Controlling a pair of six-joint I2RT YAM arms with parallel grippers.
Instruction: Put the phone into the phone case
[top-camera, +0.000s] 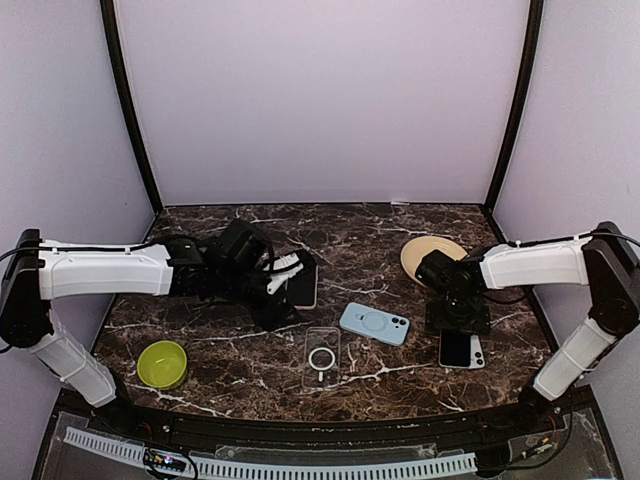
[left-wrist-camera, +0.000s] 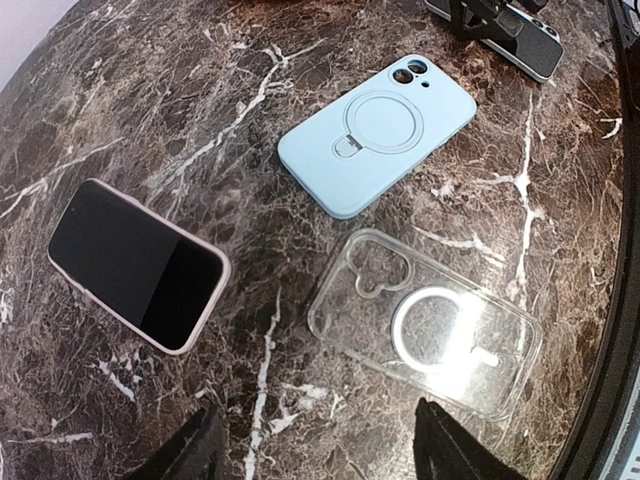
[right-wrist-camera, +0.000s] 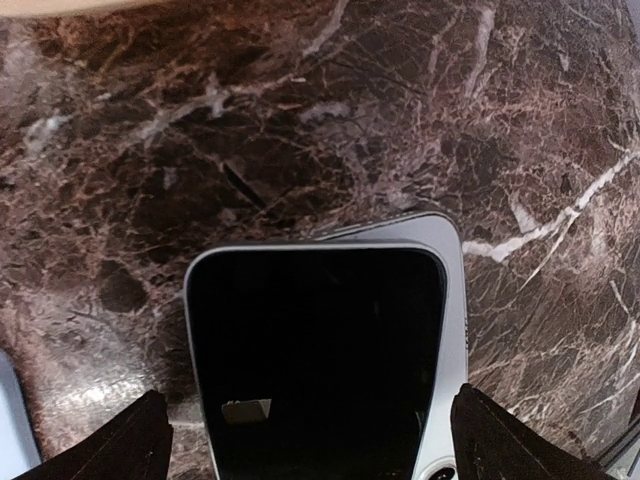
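A phone with a pinkish rim lies screen up on the marble table; it also shows in the top view. A clear phone case with a white ring lies to its right, seen from above too. My left gripper is open and empty above bare table between them, and sits beside the phone in the top view. My right gripper is open, its fingers on either side of a second dark-screened phone. That phone rests on a pale silver-blue slab.
A light blue case with a ring stand lies mid-table, also in the left wrist view. A tan plate is at the back right and a green bowl at the front left. The second phone lies front right.
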